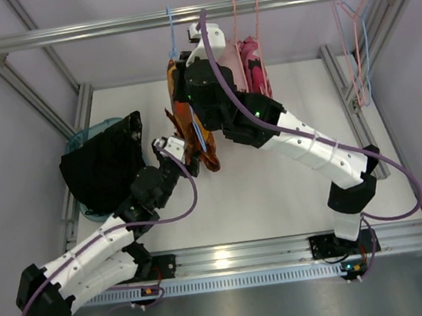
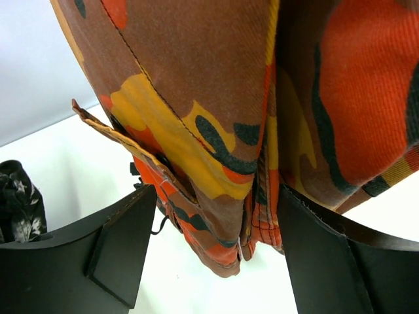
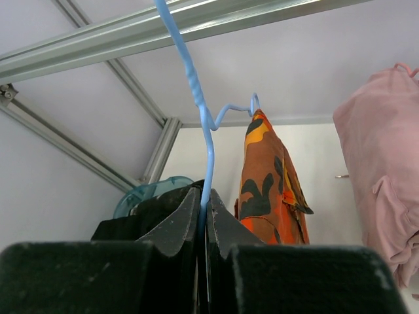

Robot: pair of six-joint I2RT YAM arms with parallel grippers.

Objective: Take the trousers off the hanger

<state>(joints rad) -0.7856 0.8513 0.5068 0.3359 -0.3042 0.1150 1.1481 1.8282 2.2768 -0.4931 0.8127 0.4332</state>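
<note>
The right pincer (image 3: 204,212) is clamping the blue hanger (image 3: 208,140) above the far edge of the worktop (image 1: 276,188). The camouflage trousers (image 2: 196,98) are hanging from it, hem between the left pincer (image 2: 215,209)'s spread fingers. Neither these nor the pink trousers (image 3: 380,157) alongside are coming off yet.

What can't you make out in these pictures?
Top view: hanger's bar and camo trousers' waist, behind the right arm.
Left wrist view: camo trousers' top, cut off by the upper edge.
Right wrist view: pink trousers, cut by the right edge; hanger wire's lower end, behind the shut right gripper.
</note>
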